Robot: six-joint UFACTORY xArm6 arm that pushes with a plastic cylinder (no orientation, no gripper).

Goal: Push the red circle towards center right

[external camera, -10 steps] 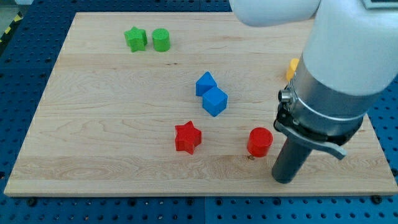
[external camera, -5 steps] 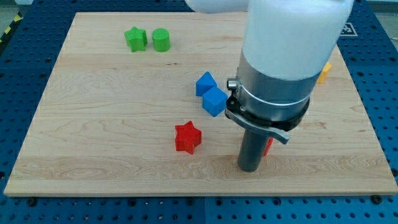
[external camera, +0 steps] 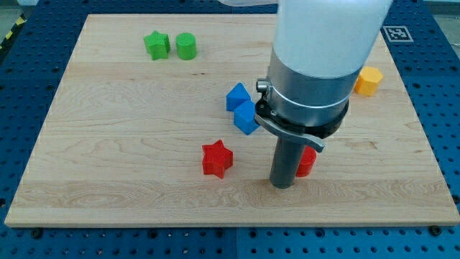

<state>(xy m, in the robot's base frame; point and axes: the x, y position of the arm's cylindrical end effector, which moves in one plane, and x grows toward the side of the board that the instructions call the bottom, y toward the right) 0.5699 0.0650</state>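
Observation:
The red circle (external camera: 307,162) sits near the view's bottom, right of centre, partly hidden behind my rod; most of it, the right part, shows. My tip (external camera: 282,185) rests on the board against the circle's left side, slightly below it. A red star (external camera: 216,159) lies to the tip's left.
Two blue blocks (external camera: 243,108) sit touching each other just above and left of the rod. A green star (external camera: 156,44) and a green cylinder (external camera: 186,46) stand at the view's top left. An orange block (external camera: 369,80) lies at the right. The arm's body hides the board's upper middle.
My tip moved from the circle's right side across to its left. The red circle, fully visible before, is now partly hidden behind the rod. The orange block has come into full view.

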